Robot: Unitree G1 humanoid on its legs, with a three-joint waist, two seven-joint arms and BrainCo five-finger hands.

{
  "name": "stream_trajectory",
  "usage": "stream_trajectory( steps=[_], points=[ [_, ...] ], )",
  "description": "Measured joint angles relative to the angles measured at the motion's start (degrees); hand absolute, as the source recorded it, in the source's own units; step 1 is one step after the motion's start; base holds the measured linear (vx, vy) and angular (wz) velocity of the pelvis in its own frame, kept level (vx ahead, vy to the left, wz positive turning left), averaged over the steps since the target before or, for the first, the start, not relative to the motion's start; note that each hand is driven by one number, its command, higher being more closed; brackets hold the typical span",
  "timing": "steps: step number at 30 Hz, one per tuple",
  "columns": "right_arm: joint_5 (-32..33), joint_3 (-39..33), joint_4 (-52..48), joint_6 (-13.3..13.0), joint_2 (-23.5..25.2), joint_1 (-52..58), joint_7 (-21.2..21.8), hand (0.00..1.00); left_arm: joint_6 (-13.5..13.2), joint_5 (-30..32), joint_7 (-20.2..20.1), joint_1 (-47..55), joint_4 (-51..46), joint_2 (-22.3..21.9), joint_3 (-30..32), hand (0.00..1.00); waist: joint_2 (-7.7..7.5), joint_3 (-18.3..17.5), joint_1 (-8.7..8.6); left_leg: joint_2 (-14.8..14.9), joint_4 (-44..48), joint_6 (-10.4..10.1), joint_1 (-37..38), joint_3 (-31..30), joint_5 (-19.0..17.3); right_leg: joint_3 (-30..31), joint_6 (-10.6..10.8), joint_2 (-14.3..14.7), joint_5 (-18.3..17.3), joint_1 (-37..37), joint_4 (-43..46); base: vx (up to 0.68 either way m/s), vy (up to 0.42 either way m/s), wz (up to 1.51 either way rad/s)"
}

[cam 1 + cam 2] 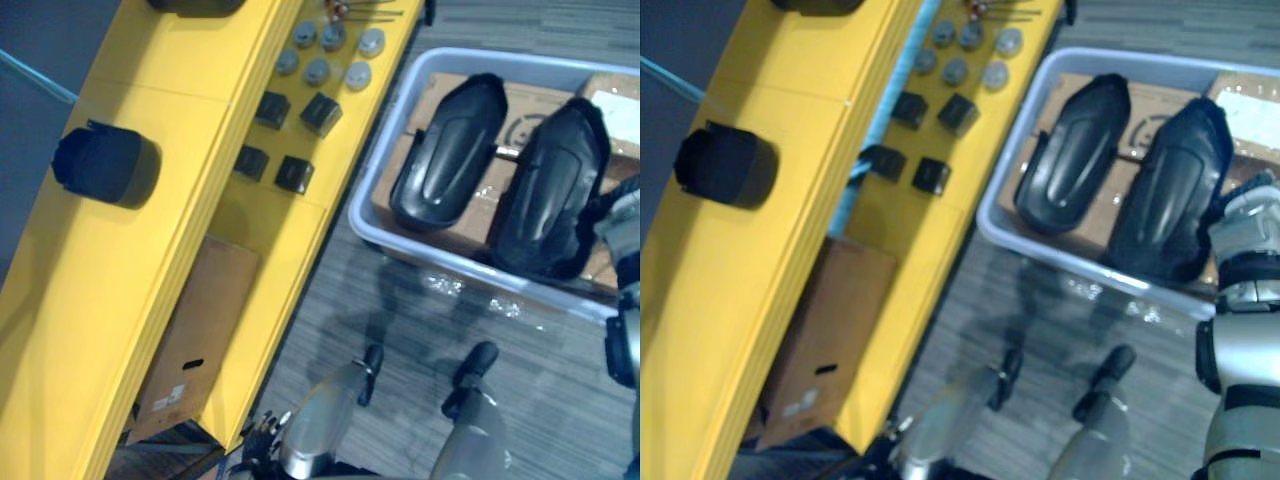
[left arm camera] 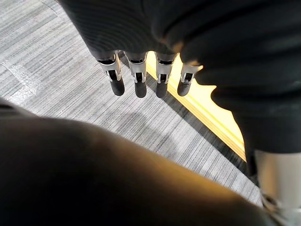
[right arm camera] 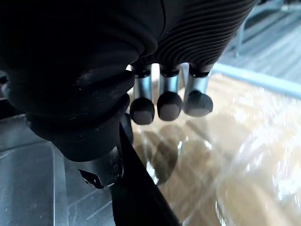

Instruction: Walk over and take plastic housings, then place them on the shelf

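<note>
Two plastic housings [image 1: 448, 152] | parallel in grey bin [image 1: 372, 205] | lengthwise away from robot

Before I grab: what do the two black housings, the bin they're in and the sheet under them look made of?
Left housing and right housing: likely moulded plastic, black and semi-gloss, with smooth curved shells and soft highlights.
Bin: probably plastic, pale grey, with a smooth rounded rim.
Sheet: looks like cardboard, flat and brown. Glare in the right wrist view hints at a film over it.

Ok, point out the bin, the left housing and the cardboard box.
bin [image 1: 365, 220]: left eye view, corner rim.
left housing [image 1: 450, 150]: left eye view, middle.
cardboard box [image 1: 195, 340]: left eye view, top.
</note>
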Motion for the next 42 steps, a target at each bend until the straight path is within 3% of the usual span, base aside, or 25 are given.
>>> stream_trajectory(
  steps=[5,9,14,19,24,29,35,42],
  points=[
    [-0.4,0.0,0.6,0.2,-0.1,-0.1,-4.2,1.0,0.0,0.0,0.0,-0.1,-0.3,0.0,-0.2,0.0,0.13,-0.1,0.01,0.0,-0.6,-0.2,-0.1,-0.4,0.4,-0.7,-0.1,-0.1,-0.2,-0.1,0.2,-0.01,0.0,0.07],
    [-0.4,-0.1,1.9,-2.1,-0.7,-0.1,-9.1,1.0,-0.3,0.0,-0.2,-0.1,-0.7,0.1,-0.2,0.0,0.15,-0.1,-0.03,0.0,-0.5,-0.2,-0.4,-0.5,0.4,-0.8,-0.2,-0.1,-0.2,-0.1,0.1,0.0,0.007,0.01],
    [-0.3,0.0,2.4,-7.4,-2.4,-0.1,-14.8,1.0,-0.6,-0.4,0.2,0.5,-5.0,1.1,-0.1,0.0,0.12,-0.1,-0.36,0.2,0.0,-0.3,-0.7,-1.6,0.4,-1.5,0.1,0.4,-0.1,0.1,0.0,0.0,0.017,0.07],
    [-0.1,0.0,0.3,-12.4,-3.3,-0.1,-17.6,1.0,-2.2,0.2,1.9,0.5,-16.5,0.2,0.2,0.0,-0.46,0.3,-1.2,0.8,0.1,-0.6,1.4,-1.7,0.2,-2.2,0.0,1.2,0.0,3.0,-1.0,0.0,0.011,0.01],
    [0.3,1.2,-5.5,-18.6,-2.9,0.0,-20.1,1.0,-3.1,5.4,1.9,0.5,-27.8,0.3,-0.4,0.0,-2.92,2.1,-3.81,2.3,-0.8,-1.1,4.5,-0.9,-0.2,-1.7,-0.5,3.2,0.7,6.3,-3.6,-0.02,0.002,-0.13],
    [-0.1,1.2,-6.1,-21.8,-1.2,1.0,-22.6,1.0,-3.0,7.7,2.0,0.2,-35.0,1.1,-1.8,0.0,-4.2,3.0,-5.21,3.6,-1.8,-1.4,6.9,0.2,-0.3,-0.8,-0.8,4.6,1.8,8.4,-6.1,0.0,0.003,-0.17],
    [-0.2,1.1,-9.5,-22.2,1.4,2.3,-23.3,1.0,-1.2,8.9,1.6,-4.9,-42.2,4.3,-2.7,0.0,-5.63,4.0,-6.82,4.9,-1.9,-1.8,7.4,0.6,-0.6,-0.7,-1.3,6.4,3.4,9.9,-9.0,-0.01,-0.001,-0.08],
    [1.9,3.4,-9.9,-22.1,5.1,2.3,-19.3,1.0,3.0,8.5,1.6,-13.5,-44.9,5.2,-3.5,0.0,-6.24,4.4,-6.56,5.1,-1.0,-2.1,5.9,1.2,-0.7,-0.5,-1.5,6.8,4.4,9.3,-10.4,-0.05,0.034,-0.03]
  ],
)
